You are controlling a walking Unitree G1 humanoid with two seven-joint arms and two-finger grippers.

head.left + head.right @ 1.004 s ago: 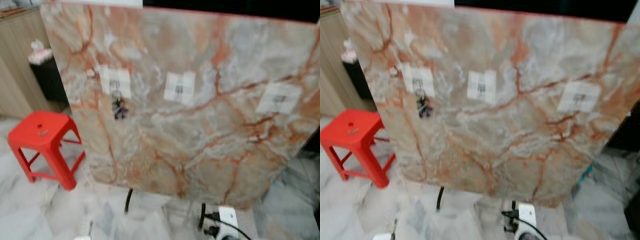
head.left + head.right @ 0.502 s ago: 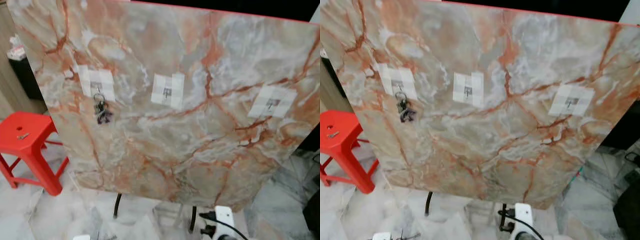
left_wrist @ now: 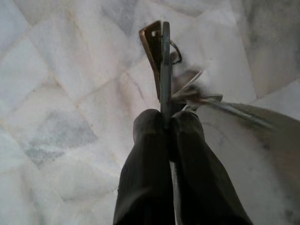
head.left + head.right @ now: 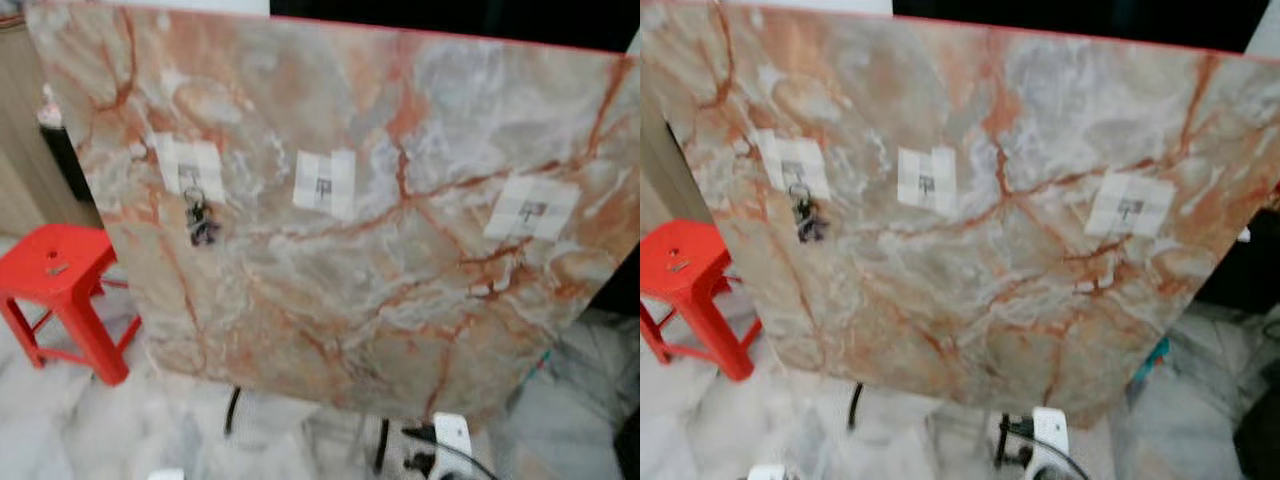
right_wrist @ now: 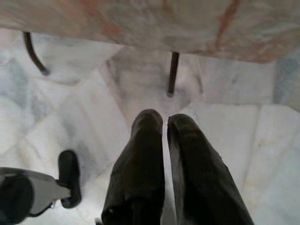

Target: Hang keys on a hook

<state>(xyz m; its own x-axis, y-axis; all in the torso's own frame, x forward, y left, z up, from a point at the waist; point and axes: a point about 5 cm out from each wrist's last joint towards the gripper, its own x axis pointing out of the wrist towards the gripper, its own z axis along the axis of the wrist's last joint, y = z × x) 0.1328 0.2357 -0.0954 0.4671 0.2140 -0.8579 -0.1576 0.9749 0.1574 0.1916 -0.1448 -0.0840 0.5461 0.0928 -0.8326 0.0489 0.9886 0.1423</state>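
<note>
Since half a second earlier the head camera had swung a little, so the marble board [image 4: 380, 230] sat slightly lower and further left in view and the picture was softer with blur; nothing on the board itself had shifted. Three hooks on pale square patches ran across it: a left hook [image 4: 189, 170] already carrying a dark bunch of keys [image 4: 200, 222], a bare middle hook [image 4: 324, 186], and a bare right hook [image 4: 533, 211]. A red stool [image 4: 62, 290] stood on the floor beside the board's left edge.

The left gripper [image 3: 165, 123] hung low over the marble floor [image 3: 56, 117], its fingers pressed together on a flat key, with the ring and the rest of the held keys [image 3: 180, 79] dangling just past the tips. The right gripper [image 5: 164, 123] also pointed at the floor near the board's legs, fingers nearly closed with a thin gap and holding nothing.

The likely trouble lay in the grip: the key was pinched by its edge only, so a swing of the arm upward could twist it loose. The ring also hung to one side and blurred, so it might miss a small hook.
</note>
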